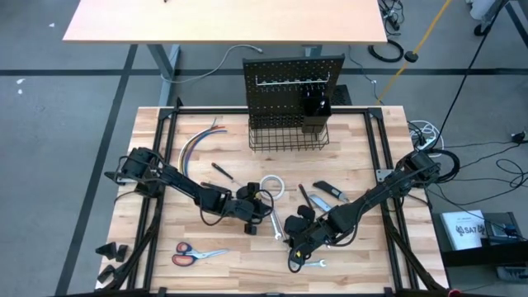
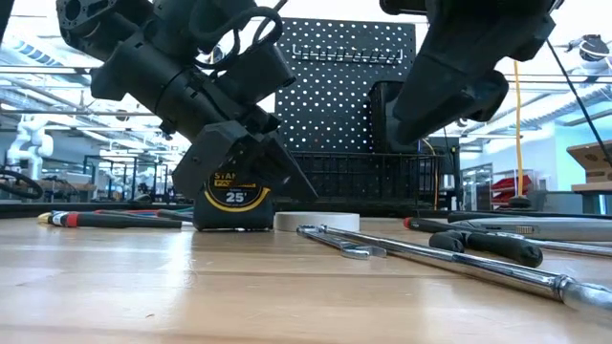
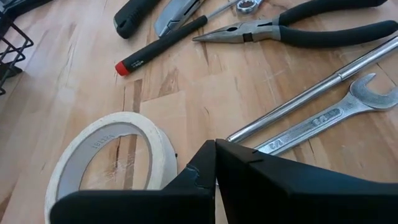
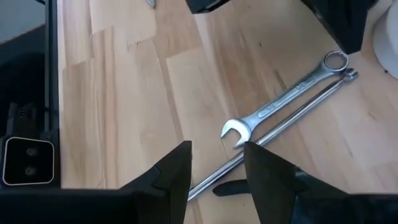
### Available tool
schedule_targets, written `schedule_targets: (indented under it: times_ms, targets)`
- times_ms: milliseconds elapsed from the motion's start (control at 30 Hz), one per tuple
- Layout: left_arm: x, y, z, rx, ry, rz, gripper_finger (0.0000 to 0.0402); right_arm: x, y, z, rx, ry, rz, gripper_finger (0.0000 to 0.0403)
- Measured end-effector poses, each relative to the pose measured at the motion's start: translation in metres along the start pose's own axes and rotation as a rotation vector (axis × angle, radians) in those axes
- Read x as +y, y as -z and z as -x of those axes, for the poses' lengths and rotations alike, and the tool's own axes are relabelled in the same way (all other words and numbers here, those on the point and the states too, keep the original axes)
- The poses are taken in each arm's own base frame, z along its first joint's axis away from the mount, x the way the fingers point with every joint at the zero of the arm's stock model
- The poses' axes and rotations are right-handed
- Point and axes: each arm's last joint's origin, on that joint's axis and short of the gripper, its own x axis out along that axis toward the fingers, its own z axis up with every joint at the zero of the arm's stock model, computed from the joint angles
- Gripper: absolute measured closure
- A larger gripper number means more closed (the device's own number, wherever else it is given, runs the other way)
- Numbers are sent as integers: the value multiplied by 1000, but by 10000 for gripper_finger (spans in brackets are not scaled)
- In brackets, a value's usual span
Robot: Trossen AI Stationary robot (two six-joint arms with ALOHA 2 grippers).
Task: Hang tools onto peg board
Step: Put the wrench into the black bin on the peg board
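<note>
**Both arms low over the scattered tools, nothing hung yet**

I take the peg board (image 1: pixel 293 82) as my landmark: an upright black perforated panel at the far edge of the table (image 1: pixel 206 268), with a wire basket (image 1: pixel 286 136) at its foot. No tool hangs from its hook rail that I can see, so I judge the job barely begun.

My left gripper (image 1: pixel 262 208) sits low in front of the board, a little to its left, with its fingers pressed shut and nothing between them. It is beside a roll of tape (image 3: pixel 109 158) and a yellow tape measure (image 2: pixel 232 199); the low view puts the gripper right over that measure, probably lining up for it.

My right gripper (image 4: pixel 216 168) hovers in front of the board, nearer me, fingers parted around empty air. Beneath it lie a silver wrench (image 4: pixel 283 94) and a long steel bar (image 4: pixel 280 127), side by side and touching, which looks like its target.

Pliers (image 3: pixel 298 30) and a screwdriver (image 3: pixel 163 42) lie flat between the grippers and the board. Orange-handled scissors (image 1: pixel 196 254) lie farthest from it, near my edge.
</note>
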Motion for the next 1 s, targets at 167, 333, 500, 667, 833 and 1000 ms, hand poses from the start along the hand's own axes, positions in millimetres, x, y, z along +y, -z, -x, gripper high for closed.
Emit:
schedule_targets:
  times_ms: [167, 333, 500, 667, 833, 1000]
  targets:
    - [-7, -7, 4, -7, -90, -35, 394, 0, 0, 0, -2, -1, 8, 266]
    - [-24, -35, 17, -112, -61, -52, 394, 0, 0, 0, -3, -3, 26, 266]
    - [-33, -40, 20, -87, 35, -72, 394, 0, 0, 0, -4, -3, 26, 266]
    - [-30, -25, 19, 81, 30, -47, 394, 0, -1, 0, -5, -4, 24, 266]
    - [-20, -17, 15, 165, -57, -16, 394, 0, -1, 0, -7, -2, 31, 266]
    - [-3, -3, 8, 290, -124, 49, 394, -1, -2, -1, -7, 1, 29, 266]
